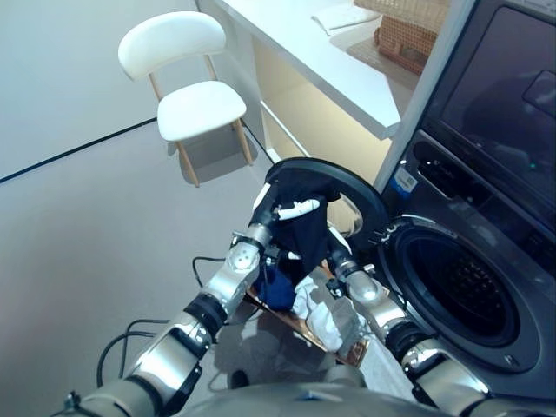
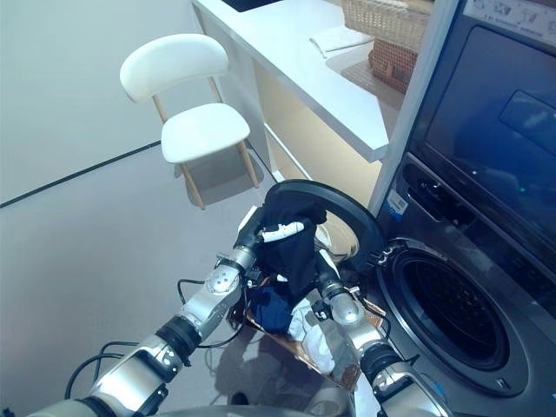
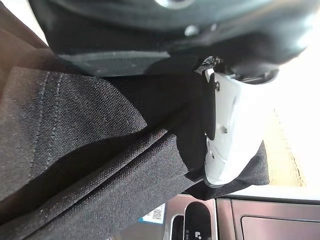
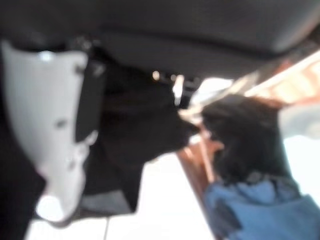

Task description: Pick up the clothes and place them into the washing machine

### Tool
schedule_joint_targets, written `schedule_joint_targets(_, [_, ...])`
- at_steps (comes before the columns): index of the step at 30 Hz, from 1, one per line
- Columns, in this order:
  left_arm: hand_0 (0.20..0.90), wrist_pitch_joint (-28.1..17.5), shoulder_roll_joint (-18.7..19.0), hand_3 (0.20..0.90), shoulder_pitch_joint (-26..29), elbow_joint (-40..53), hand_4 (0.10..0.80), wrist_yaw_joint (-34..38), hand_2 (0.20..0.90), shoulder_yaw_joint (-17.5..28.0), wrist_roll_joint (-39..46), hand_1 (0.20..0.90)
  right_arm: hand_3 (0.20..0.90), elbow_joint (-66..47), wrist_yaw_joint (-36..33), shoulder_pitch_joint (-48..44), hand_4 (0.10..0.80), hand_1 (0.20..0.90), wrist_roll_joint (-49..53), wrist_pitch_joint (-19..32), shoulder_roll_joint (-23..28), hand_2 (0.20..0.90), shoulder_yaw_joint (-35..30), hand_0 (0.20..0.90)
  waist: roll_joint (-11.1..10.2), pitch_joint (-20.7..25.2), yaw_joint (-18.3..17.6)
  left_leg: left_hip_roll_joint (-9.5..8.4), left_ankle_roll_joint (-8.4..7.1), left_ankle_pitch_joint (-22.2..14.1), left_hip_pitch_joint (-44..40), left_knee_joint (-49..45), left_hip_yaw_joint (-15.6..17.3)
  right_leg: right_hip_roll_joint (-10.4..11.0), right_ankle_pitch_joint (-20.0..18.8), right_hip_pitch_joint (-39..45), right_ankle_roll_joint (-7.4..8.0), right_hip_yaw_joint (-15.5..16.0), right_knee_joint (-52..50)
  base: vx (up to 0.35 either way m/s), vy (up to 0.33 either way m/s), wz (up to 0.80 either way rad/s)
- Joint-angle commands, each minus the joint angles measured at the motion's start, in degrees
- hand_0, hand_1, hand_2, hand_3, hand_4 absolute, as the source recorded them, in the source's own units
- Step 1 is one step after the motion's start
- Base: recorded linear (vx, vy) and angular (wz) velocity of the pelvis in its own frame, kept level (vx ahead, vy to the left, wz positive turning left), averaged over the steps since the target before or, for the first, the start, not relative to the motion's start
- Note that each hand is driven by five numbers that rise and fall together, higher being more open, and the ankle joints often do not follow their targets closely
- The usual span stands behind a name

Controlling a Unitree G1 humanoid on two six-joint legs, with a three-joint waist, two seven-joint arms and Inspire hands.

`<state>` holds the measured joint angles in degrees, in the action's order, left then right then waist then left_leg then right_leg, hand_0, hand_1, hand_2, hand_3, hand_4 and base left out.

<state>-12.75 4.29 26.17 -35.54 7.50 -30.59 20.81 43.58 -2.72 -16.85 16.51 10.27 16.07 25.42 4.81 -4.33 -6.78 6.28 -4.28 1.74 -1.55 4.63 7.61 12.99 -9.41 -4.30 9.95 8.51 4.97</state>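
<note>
The left hand (image 1: 276, 211) is curled round a black garment (image 1: 304, 228), its white-covered thumb (image 3: 227, 130) pressed on the cloth, which hangs down from the grip. The right hand (image 1: 334, 239) reaches up beside it from the right; its thumb (image 4: 47, 140) lies against the same black cloth, but whether its fingers clasp it I cannot tell. The left hand holds the garment up in front of the open round door (image 1: 352, 187), left of the washing machine (image 1: 486, 217) drum opening (image 1: 460, 291). Below the hands sits a basket (image 1: 334, 340) with blue cloth (image 1: 276, 287) and white cloth (image 1: 323, 314) in it. A white chair (image 1: 187, 91) stands far left, a white counter (image 1: 313, 52) beyond
</note>
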Motion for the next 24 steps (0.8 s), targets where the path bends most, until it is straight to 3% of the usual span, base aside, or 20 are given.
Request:
schedule_joint_targets(1, [0.200,-6.79,-1.02,0.200,6.89,6.79,0.300,-0.14,0.200,-0.05,0.71,0.200,0.900,0.02,-0.76,-9.96,0.800,0.900,3.52,7.39,-4.28,0.900,-1.85,0.900,-2.82,1.52,1.61,1.17,-3.90,-3.45,-4.53,0.37,0.31,2.47,1.04,4.84,2.47,2.03,0.02,0.000,0.000,0.00])
schedule_joint_targets(20, [0.200,-7.07,-1.48,0.200,5.50,8.43,0.300,-1.08,0.200,-0.54,2.67,0.200,0.900,0.00,1.01,-12.08,0.800,0.900,3.80,7.43,-6.17,0.900,0.98,0.900,-2.87,1.39,2.35,1.38,-3.99,-3.30,-4.51,0.37,0.15,2.40,1.18,4.99,2.27,2.41,0.03,0.000,0.000,0.00])
schedule_joint_targets(21, [0.200,-7.09,-1.41,0.200,5.54,8.57,0.300,-1.08,0.200,-0.50,2.64,0.200,0.527,-0.16,1.16,-12.17,0.533,0.527,3.90,7.48,-6.11,0.527,1.08,0.527,-2.88,1.36,2.39,1.41,-4.00,-3.30,-4.48,0.37,0.13,2.39,1.19,4.94,2.29,2.44,0.03,0.000,0.000,0.00])
schedule_joint_targets(22, [0.200,-7.10,-1.41,0.200,5.55,8.56,0.300,-1.06,0.200,-0.50,2.61,0.200,0.225,-0.20,1.29,-12.26,0.318,0.225,3.93,7.51,-6.11,0.225,1.21,0.225,-2.89,1.34,2.43,1.42,-4.00,-3.29,-4.43,0.37,0.09,2.39,1.19,4.89,2.28,2.49,0.03,0.000,0.000,0.00])
schedule_joint_targets(24, [0.200,-7.06,-1.35,0.200,5.53,8.52,0.300,-0.99,0.200,-0.53,2.42,0.200,0.200,-0.12,1.38,-12.21,0.300,0.200,4.22,7.49,-6.06,0.200,1.15,0.200,-2.93,1.28,2.50,1.41,-3.95,-3.31,-4.45,0.37,0.06,2.36,1.23,4.94,2.27,2.48,0.03,0.000,0.000,0.00])
